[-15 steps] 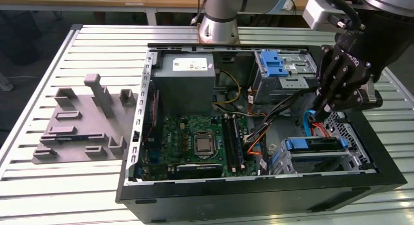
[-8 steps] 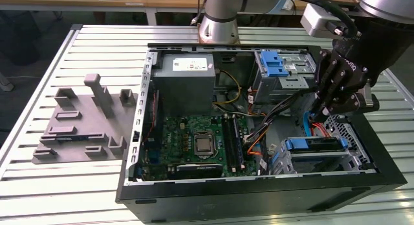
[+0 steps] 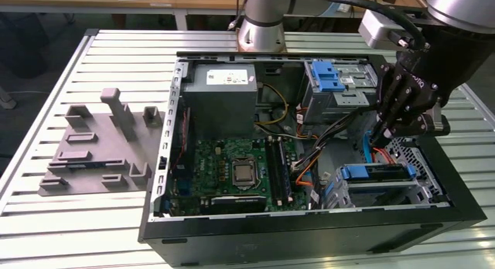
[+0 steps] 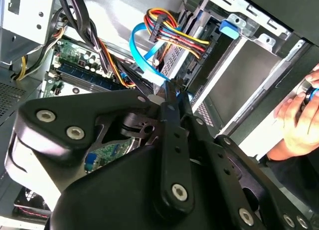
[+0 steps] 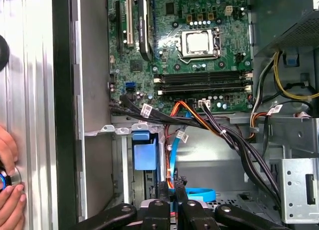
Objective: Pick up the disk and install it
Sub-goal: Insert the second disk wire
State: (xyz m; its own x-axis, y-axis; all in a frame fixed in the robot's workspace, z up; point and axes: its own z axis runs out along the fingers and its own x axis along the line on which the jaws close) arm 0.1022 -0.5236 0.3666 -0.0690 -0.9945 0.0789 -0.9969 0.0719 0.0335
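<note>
The disk (image 3: 374, 174) lies in the drive cage at the open computer case's corner, on the exterior view's right. Its blue bracket faces up (image 5: 145, 154) and shows as a blue tab (image 4: 232, 27) in the second wrist view. My gripper (image 3: 384, 139) hangs just above and behind that cage, apart from the disk. Its black fingers (image 4: 172, 98) are closed on something thin, most likely a cable. The fingertips (image 5: 172, 186) sit beside a blue data cable (image 5: 173, 155) and a bundle of orange, red and yellow wires (image 4: 172, 28).
The case (image 3: 309, 234) lies open on a slatted metal table (image 3: 93, 222). Inside are a motherboard (image 3: 236, 170), a grey power supply box (image 3: 224, 98) and an upper bay with a blue ribbed latch (image 3: 328, 77). A grey fixture (image 3: 101, 147) rests on the exterior view's left. A person's hand (image 5: 7, 190) rests beside the case.
</note>
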